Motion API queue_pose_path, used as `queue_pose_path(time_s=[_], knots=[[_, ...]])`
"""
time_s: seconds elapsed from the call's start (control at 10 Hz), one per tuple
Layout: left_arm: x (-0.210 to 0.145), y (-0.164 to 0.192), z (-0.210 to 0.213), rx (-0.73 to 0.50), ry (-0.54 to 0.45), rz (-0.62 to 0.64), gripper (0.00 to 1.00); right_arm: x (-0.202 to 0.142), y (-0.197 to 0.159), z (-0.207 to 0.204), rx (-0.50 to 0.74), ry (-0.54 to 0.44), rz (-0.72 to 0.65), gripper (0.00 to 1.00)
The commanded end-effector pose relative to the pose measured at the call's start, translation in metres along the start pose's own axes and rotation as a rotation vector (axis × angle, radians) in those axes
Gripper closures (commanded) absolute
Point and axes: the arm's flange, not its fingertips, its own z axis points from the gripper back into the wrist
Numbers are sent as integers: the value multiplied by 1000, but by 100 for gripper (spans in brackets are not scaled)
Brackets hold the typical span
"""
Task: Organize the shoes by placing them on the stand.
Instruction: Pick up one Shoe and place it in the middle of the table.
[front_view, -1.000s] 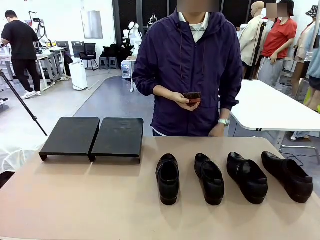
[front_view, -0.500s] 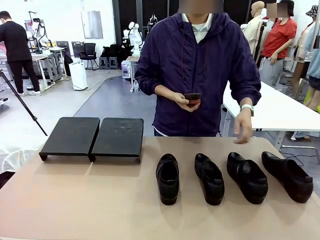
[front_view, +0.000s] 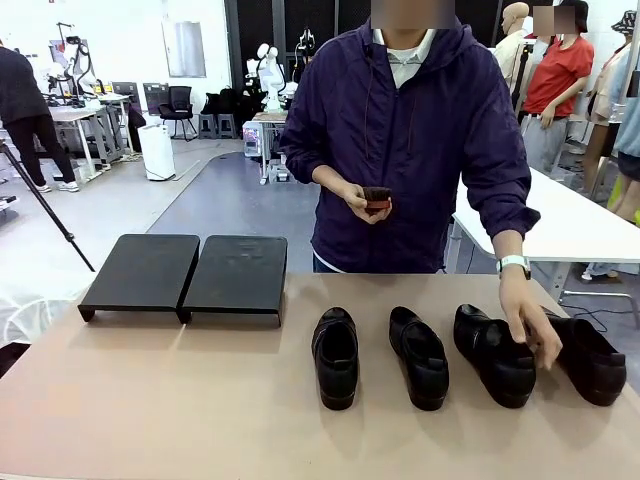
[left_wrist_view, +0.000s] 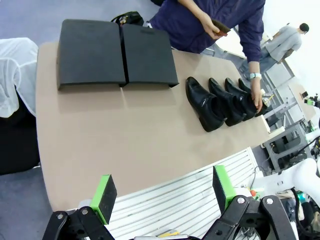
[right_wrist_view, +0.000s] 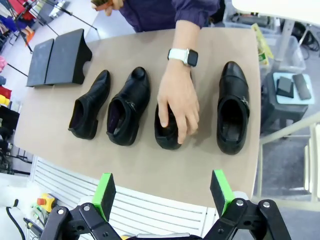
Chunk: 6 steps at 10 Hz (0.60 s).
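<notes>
Four shoes (front_view: 336, 355) in a row on the table (front_view: 150, 400), just right of the stand (front_view: 185, 275) (two black platforms side by side); a person's hand (front_view: 530, 325) on the third shoe from the left; left gripper (left_wrist_view: 163, 192) and right gripper (right_wrist_view: 162, 192) raised, jaws spread, grasping nothing.

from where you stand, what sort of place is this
Probably a lab or workshop in a large open hall, not a home: a white worktable stands beside this one, a black tripod leg crosses the left, and an office chair sits far back.
</notes>
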Motion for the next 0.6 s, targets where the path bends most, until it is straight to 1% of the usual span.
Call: queue_pose_path(time_s=[0.0,0.2,0.4,0.5], knots=[[-1,2,2,-18,-6,-12,0,1,1,0,24,-4,5,0],[-1,2,2,-18,-6,-12,0,0,0,0,0,0,0,0],[-1,2,2,-18,-6,-12,0,13,25,-18,3,38,79,0],[-1,2,2,-18,-6,-12,0,21,43,-30,-7,48,136,0]])
